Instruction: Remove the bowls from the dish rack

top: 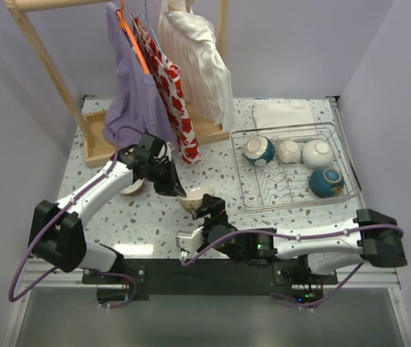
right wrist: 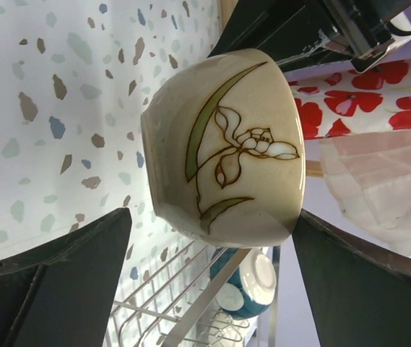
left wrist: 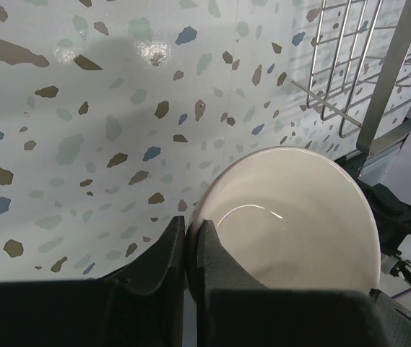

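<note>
Beige bowl point(top: 196, 196) near the middle of the surface point(top: 111, 217), toward the near edge, attended by both arms. The left claw point(top: 178, 189) was pressed together on the bowl's rim, one finger inside and one outside (left wrist view, point(left wrist: 191, 231)). The right claw point(top: 206, 210) was spread, its fingers flanking the painted wall with no visible contact (right wrist view, point(right wrist: 212, 217)). Whether the bowl's foot rested on the surface or hung just above it could not be told.

The rack point(top: 286, 205) lay along the right edge, toward the far-right corner. It held the far teal bowl point(top: 259, 150), the near teal bowl point(top: 326, 182), the small white bowl point(top: 289, 150) and the large white bowl point(top: 317, 153). A sixth bowl point(top: 133, 189) sat on the surface, partly hidden under the left arm.

Hazards, as judged:
- **Slip:** the rim pinch covered only a thin strip of glazed wall, so a tilt or jolt could slide the bowl free.
- **Drop:** if the bowl was aloft, a release by the left claw before the right one had closed would let it fall.
- **Tipping:** an off-centre closure of the right claw could push the bowl sideways against the pinch.
- **Collision:** the two claws stood very close together, so either one could strike the other when it withdrew.
</note>
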